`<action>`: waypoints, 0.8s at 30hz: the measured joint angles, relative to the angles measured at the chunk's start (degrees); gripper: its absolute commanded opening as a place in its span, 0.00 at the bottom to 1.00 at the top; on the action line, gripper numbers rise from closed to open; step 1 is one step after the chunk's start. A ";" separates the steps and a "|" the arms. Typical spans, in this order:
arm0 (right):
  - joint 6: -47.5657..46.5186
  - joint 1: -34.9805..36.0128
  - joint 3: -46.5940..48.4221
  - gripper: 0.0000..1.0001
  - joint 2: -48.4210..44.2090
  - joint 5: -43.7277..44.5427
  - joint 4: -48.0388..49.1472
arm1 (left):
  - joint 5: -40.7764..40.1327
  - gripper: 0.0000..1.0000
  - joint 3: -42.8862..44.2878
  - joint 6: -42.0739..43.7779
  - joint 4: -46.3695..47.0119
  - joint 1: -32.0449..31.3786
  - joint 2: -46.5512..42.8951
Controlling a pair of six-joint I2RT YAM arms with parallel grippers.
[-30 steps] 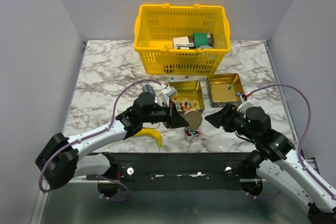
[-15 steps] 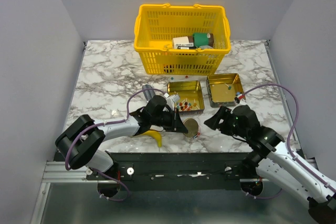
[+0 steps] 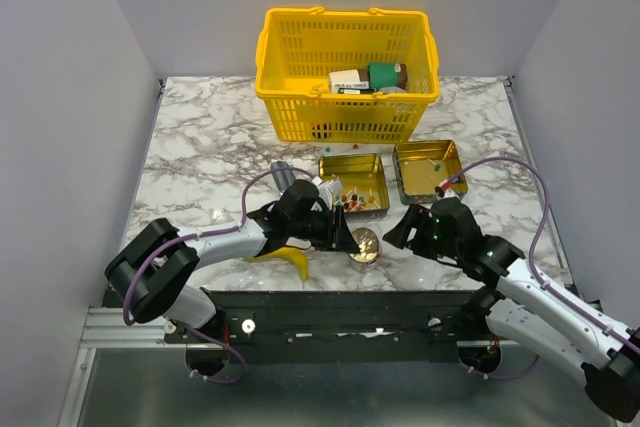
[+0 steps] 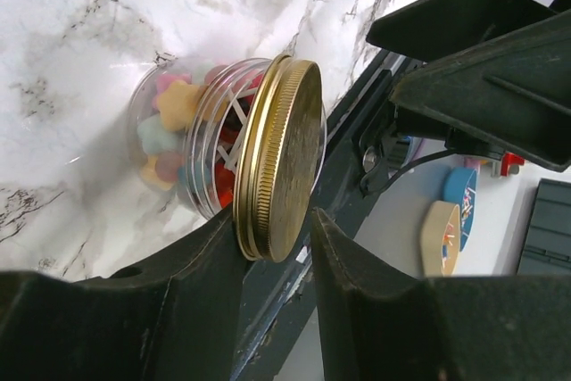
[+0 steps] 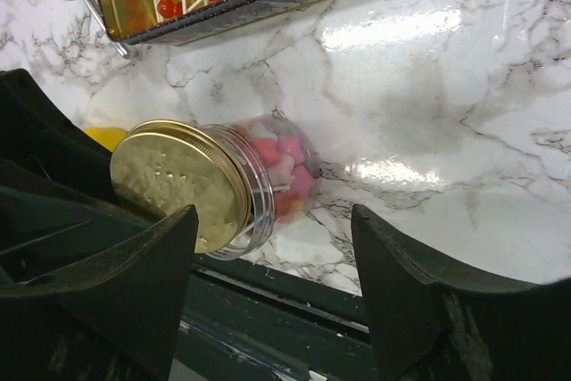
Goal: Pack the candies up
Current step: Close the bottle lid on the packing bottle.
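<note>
Left wrist: left tool (image 4: 277, 219) lets go of gold lid (image 4: 284, 153) of clear candy jar (image 4: 178, 140).
Right tool (image 5: 272, 213) released; edge grip may slip, jar rolls.

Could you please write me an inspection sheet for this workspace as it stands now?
Surface: marble table, glossy.
Job's things: candies inside a jar standing upright, gold lid on; more in the left tin, a few in the right tin.
Clutter: banana by the left arm; basket holding boxes at the back.
Claws: left claw opening around the jar's lid; right claw open, facing the jar, not touching.
Cables: purple cables loop off both arms.
Surroundings: grey walls; nothing else seen.
</note>
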 measured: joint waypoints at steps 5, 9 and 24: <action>-0.63 0.00 -0.37 0.75 3.08 -0.92 2.14 | -0.74 0.52 0.68 1.05 -1.20 0.00 -0.07; -1.29 0.00 -0.39 0.74 6.29 -1.81 3.82 | -1.53 0.54 1.36 1.86 -2.21 -0.42 -0.07; -4.22 0.00 -0.50 0.73 9.18 -7.02 8.15 | -12.50 0.58 7.30 6.47 -15.10 -5.95 -0.79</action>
